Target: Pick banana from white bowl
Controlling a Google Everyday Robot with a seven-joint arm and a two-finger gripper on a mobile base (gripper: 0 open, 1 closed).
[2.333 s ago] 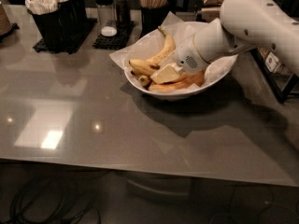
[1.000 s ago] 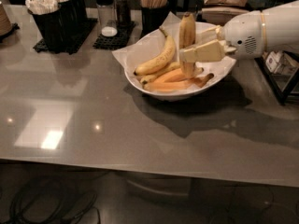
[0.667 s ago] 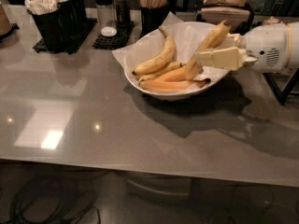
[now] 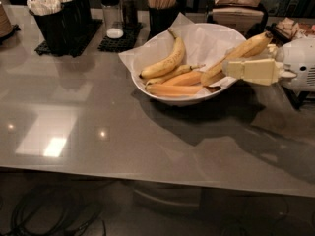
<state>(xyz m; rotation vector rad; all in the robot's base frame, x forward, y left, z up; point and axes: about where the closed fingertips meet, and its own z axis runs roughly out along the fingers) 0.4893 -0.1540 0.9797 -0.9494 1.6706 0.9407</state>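
Note:
The white bowl (image 4: 173,101), lined with crinkled white paper, stands at the back middle of the grey table. My gripper (image 4: 235,68) reaches in from the right at the bowl's right rim and is shut on the banana (image 4: 250,45), a long, thick yellow one with dark ends. The banana is tilted: its lower end hangs over the bowl and its upper end points up and to the right. A strongly curved yellow banana (image 4: 165,63) and an orange-tinted banana (image 4: 173,89) still lie in the bowl.
Behind the bowl stand a black holder of white cutlery (image 4: 55,14), a salt shaker (image 4: 112,16), a dark shaker (image 4: 129,6), a cup of wooden sticks (image 4: 162,4) and a brown napkin holder (image 4: 239,6). The table's front edge (image 4: 147,177) runs across below.
My gripper has lifted the banana out from among the others and drawn it right, from the bowl's middle to its right rim. The banana has tipped from upright to slanted.

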